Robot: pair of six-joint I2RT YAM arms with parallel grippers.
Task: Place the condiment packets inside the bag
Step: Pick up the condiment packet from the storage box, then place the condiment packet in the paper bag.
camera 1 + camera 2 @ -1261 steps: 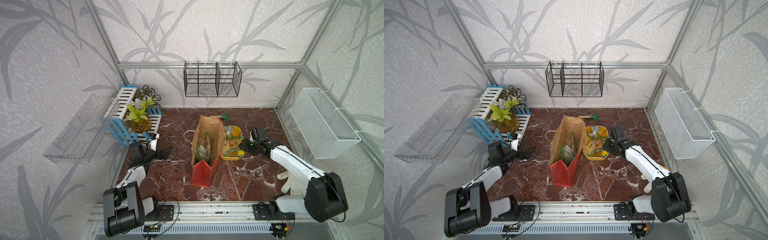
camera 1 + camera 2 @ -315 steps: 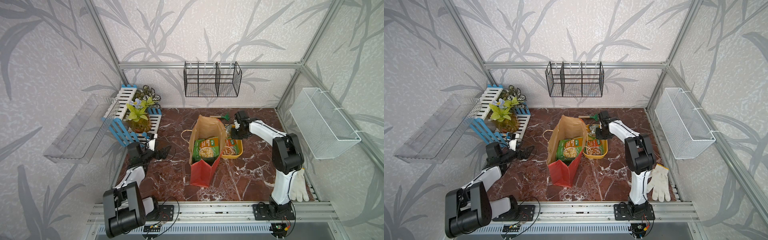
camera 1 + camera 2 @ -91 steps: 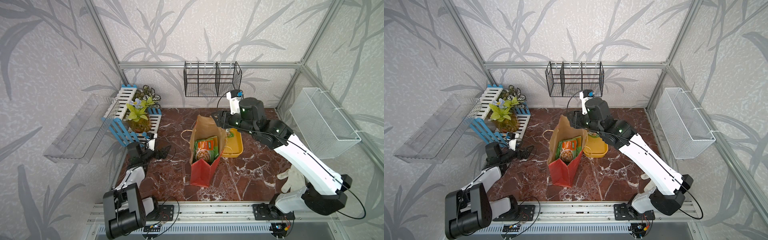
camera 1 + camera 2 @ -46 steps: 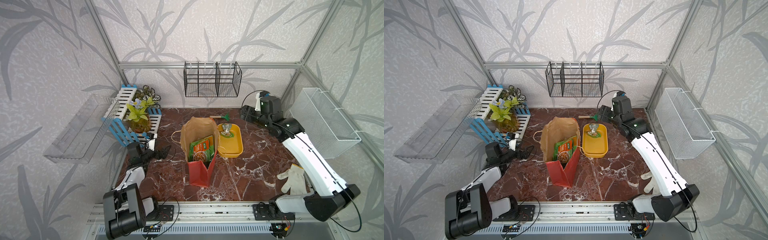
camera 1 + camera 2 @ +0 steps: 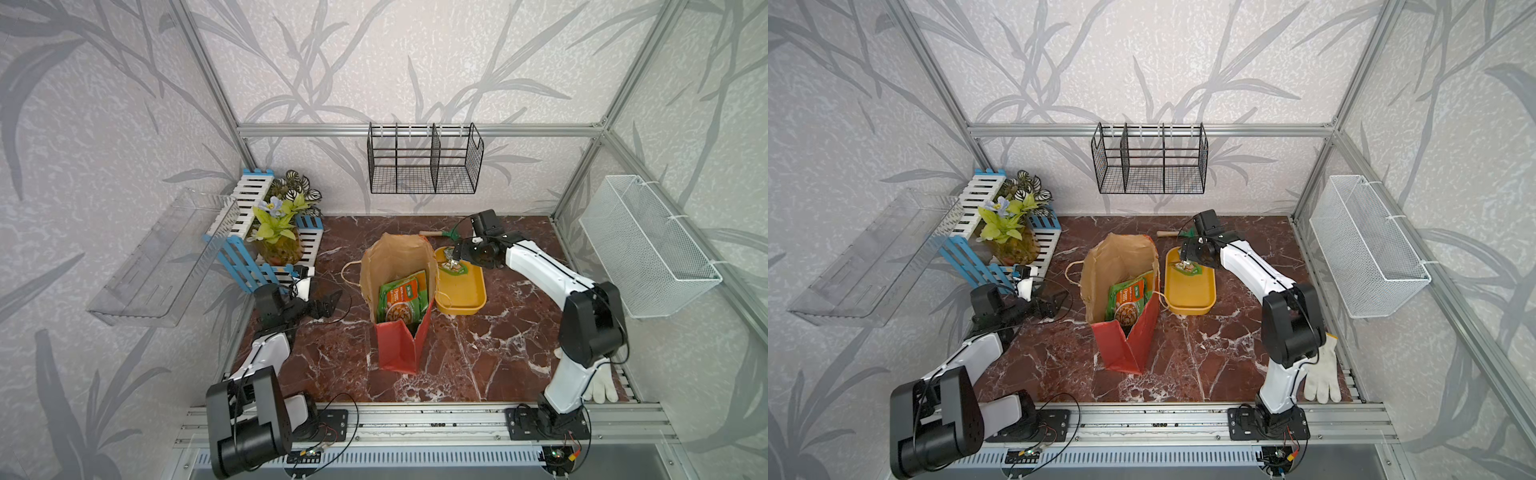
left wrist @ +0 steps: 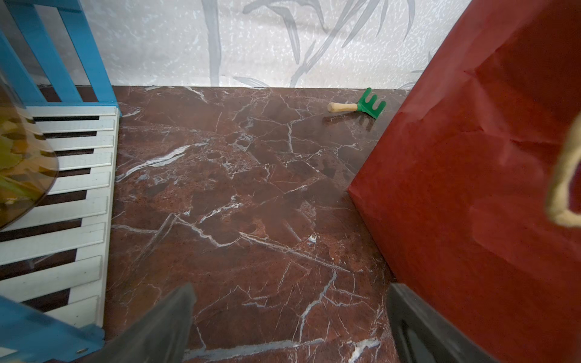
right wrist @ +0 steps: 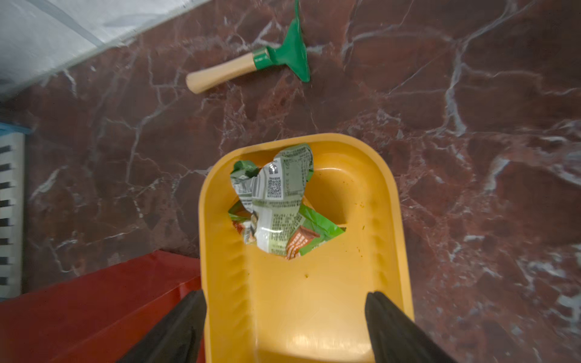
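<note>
Your right gripper (image 7: 285, 294) is hovering over the yellow tub (image 7: 314, 314), its fingers spread apart and gripping nothing. One crumpled green packet (image 7: 276, 201) is lying in the tub, at the end nearer the back wall. The red bag (image 5: 397, 349) is standing open just beside the tub, with green and orange packets (image 5: 402, 297) leaning inside it. Your left gripper (image 6: 290, 287) is sitting wide open beside the bag, holding nothing.

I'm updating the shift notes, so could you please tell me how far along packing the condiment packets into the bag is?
Done: green and orange packets stand inside the red bag. In hand: nothing; the right gripper hovers open over the yellow tub, and the left gripper rests open beside the bag. Left: one crumpled packet lies in the tub.
</note>
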